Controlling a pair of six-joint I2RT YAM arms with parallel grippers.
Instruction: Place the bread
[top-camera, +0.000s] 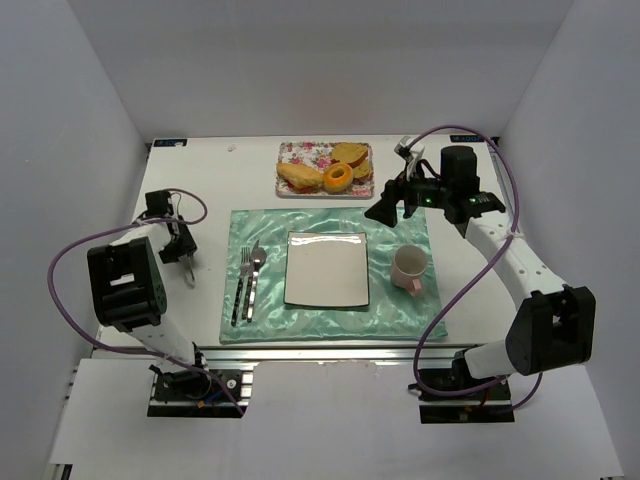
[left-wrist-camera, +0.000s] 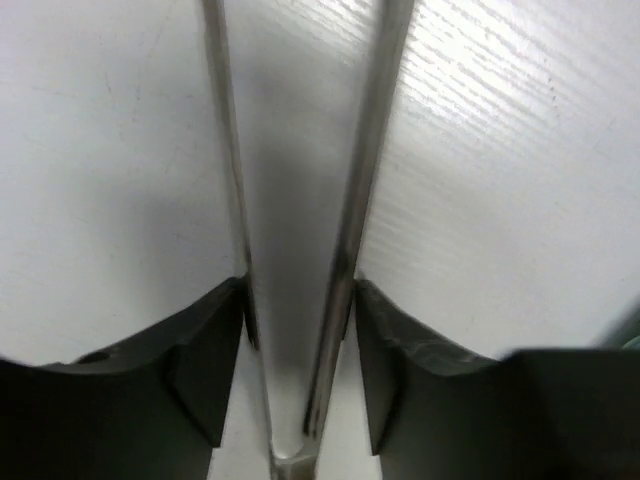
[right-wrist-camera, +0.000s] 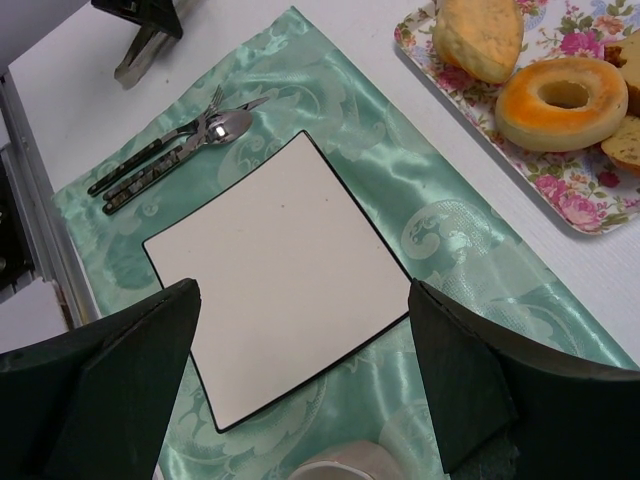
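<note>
White table (top-camera: 215, 190), golden ring-shaped bread (right-wrist-camera: 525, 105)

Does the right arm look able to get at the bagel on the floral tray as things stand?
Probably yes: the right gripper hovers open beside the floral tray, and the bagel lies uncovered near the tray's front edge with nothing between them.

Golden bread (top-camera: 298, 176); floral tray (top-camera: 289, 150); teal placemat (top-camera: 400, 310)
</note>
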